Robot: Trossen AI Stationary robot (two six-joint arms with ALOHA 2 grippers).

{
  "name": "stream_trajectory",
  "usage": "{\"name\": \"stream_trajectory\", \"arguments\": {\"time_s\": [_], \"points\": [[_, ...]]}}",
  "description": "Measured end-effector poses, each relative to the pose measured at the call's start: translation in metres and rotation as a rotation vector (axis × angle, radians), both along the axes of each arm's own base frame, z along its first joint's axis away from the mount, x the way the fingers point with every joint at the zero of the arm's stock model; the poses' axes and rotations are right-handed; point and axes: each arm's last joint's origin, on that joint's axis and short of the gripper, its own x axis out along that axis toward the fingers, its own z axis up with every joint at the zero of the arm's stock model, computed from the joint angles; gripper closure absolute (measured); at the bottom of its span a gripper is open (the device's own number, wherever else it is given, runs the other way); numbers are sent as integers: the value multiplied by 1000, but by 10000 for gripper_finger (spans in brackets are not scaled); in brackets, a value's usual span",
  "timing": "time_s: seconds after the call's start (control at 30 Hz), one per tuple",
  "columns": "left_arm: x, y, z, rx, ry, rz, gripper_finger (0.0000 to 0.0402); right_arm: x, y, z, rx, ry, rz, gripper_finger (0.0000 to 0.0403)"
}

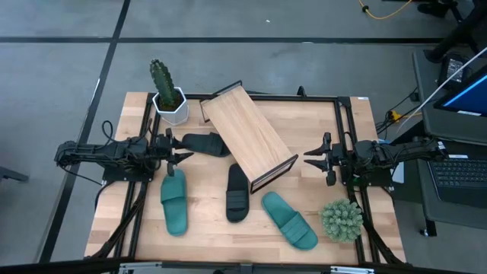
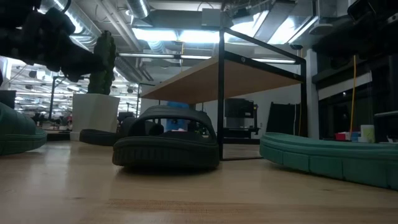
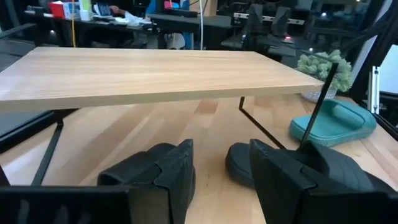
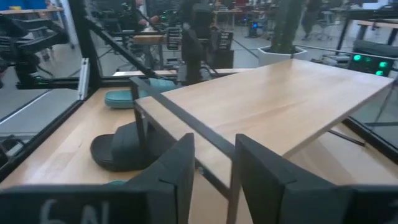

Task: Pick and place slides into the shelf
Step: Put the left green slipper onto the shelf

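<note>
Both grippers hang with fingers apart, nothing picked yet: the left gripper (image 1: 185, 146) faces a black slide (image 1: 204, 144) just ahead, but I'd expect a swing toward the front, over the green slide at the left, right gripper (image 1: 310, 156) waiting.

Both dark arms are held high and level, stretched inward from opposite sides toward each other, the left tool (image 1: 185, 148) and the right tool (image 1: 307, 157) each empty, fingers (image 3: 171, 180) parted with a clear gap between them, well apart from one another.
</note>
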Motion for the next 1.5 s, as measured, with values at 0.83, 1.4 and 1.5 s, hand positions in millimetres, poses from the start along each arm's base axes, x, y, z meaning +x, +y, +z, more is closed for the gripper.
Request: {"name": "stream_trajectory", "arguments": {"time_s": [0.83, 1.4, 1.5], "points": [[15, -28, 76, 1, -51, -264, 255, 0, 0, 0, 0, 0, -1, 286], [40, -97, 111, 52, 70, -400, 255, 0, 0, 0, 27, 1, 7, 286], [39, -110, 116, 45, 69, -416, 255, 0, 0, 0, 27, 1, 7, 286]]}}
